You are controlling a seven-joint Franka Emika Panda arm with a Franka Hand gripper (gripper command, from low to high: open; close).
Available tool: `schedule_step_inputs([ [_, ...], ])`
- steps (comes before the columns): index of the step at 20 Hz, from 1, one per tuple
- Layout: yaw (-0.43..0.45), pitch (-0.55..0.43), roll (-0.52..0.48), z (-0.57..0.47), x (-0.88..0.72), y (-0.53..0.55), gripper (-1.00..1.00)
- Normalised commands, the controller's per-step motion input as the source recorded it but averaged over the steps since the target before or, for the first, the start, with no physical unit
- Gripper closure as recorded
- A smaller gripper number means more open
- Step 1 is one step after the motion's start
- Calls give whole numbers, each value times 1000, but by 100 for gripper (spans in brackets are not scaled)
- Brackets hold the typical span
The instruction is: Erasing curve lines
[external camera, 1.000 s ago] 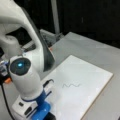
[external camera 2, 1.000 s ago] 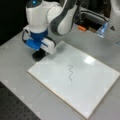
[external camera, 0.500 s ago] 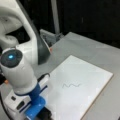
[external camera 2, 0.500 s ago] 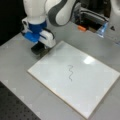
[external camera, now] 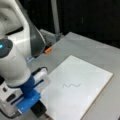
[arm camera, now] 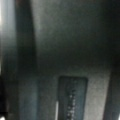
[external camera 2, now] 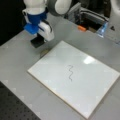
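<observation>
The curve lines [external camera: 71,85] [external camera 2: 70,73] are a small dark squiggle near the middle of the white board [external camera: 95,75] [external camera 2: 100,82], which lies flat on the grey table [external camera 2: 17,50]. In both front views the squiggle looks whole. The gripper [external camera 2: 38,41] is beside the board's corner, off its surface, holding what seems to be a black block [external camera 2: 37,43] above the table. The fingers are closed on the block. The wrist view is too dark to read.
</observation>
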Motion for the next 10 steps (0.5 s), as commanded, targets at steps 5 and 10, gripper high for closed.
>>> schedule_step_inputs([
  [5,-270,19,58,56,68,190,100],
  [10,-307,-38,-30,69,-44,353,100],
])
